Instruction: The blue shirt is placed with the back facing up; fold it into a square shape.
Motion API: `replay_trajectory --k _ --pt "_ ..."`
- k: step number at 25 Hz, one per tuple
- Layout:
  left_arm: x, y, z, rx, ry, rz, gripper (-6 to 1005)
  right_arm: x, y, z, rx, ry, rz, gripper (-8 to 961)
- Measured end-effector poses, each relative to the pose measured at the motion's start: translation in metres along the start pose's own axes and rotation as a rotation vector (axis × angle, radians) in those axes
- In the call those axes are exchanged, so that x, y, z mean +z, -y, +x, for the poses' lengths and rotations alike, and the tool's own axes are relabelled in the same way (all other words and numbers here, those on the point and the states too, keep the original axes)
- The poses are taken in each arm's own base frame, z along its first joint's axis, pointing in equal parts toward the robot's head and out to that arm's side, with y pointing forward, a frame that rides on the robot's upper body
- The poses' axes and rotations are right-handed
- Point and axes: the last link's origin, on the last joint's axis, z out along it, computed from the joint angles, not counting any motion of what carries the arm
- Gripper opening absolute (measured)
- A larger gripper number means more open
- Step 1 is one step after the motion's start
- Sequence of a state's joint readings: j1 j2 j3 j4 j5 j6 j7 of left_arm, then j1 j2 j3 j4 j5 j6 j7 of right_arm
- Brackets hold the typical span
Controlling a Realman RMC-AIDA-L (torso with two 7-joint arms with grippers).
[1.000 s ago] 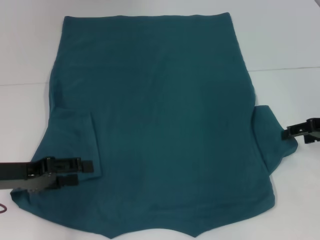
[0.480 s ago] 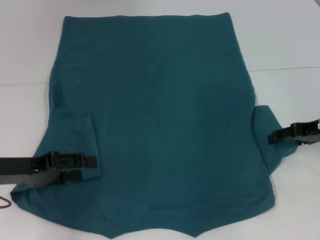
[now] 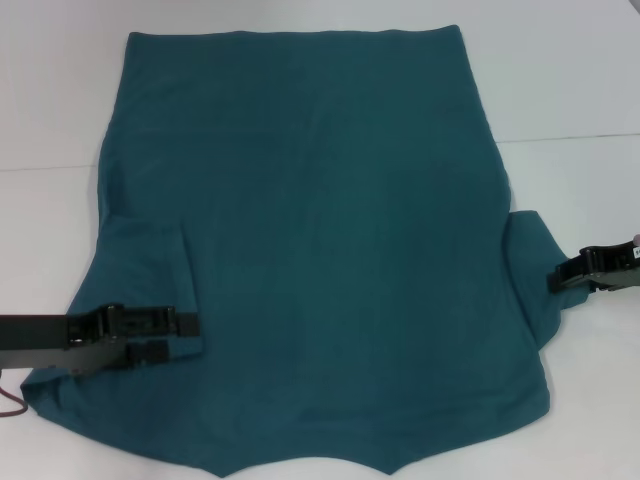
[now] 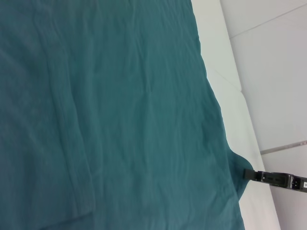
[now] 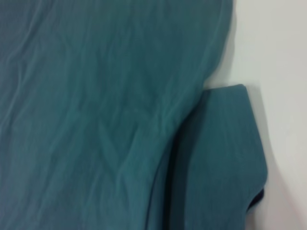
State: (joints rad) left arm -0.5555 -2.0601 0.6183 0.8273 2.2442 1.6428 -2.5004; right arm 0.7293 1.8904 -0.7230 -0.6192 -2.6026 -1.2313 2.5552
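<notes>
The blue shirt [image 3: 320, 250] lies spread flat on a white table [image 3: 570, 80], covering most of the surface in the head view, its straight hem at the far side and its shoulders toward the robot. The cloth is a soft, matte knit in dark teal-blue, plain all over, with shallow wrinkles running across it in the wrist views. Its outline is wide and nearly straight at the far edge, flares toward the near side, and ends in a wavy near edge with a small dip at the middle. The left sleeve [image 3: 150, 270] is folded inward onto the body of the shirt, making a neat rectangular flap with a stitched hem along its edge. The right sleeve [image 3: 545, 285] sticks out sideways over the table, rounded at its end, and shows as a darker, layered tab in the right wrist view. The left gripper [image 3: 175, 338] is raised over the folded left sleeve, its two black fingers [image 3: 180, 323] a narrow gap apart with nothing between them. The right gripper [image 3: 560, 280] is at the outer edge of the right sleeve; whether it is parted or closed cannot be told. A thin seam line crosses the white table on both sides of the shirt.
</notes>
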Motion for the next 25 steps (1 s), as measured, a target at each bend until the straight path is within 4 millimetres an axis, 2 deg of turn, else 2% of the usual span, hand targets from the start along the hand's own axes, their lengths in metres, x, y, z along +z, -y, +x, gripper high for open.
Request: replay_trajectory --k 6,12,17,25 --pt "0.001 0.000 0.000 0.000 0.000 0.000 763 -0.002 0.001 0.000 0.001 -0.003 0.000 477" --pt "0.001 -0.001 0.001 0.002 0.001 -0.002 763 -0.004 0.002 0.000 0.001 -0.012 -0.005 231" --pt "0.001 -0.001 0.001 0.001 0.003 -0.005 763 -0.014 0.003 -0.003 0.000 -0.003 -0.014 52" --pt "-0.001 -0.001 -0.001 -0.008 0.004 -0.008 763 -0.042 0.011 -0.015 0.019 0.018 -0.012 54"
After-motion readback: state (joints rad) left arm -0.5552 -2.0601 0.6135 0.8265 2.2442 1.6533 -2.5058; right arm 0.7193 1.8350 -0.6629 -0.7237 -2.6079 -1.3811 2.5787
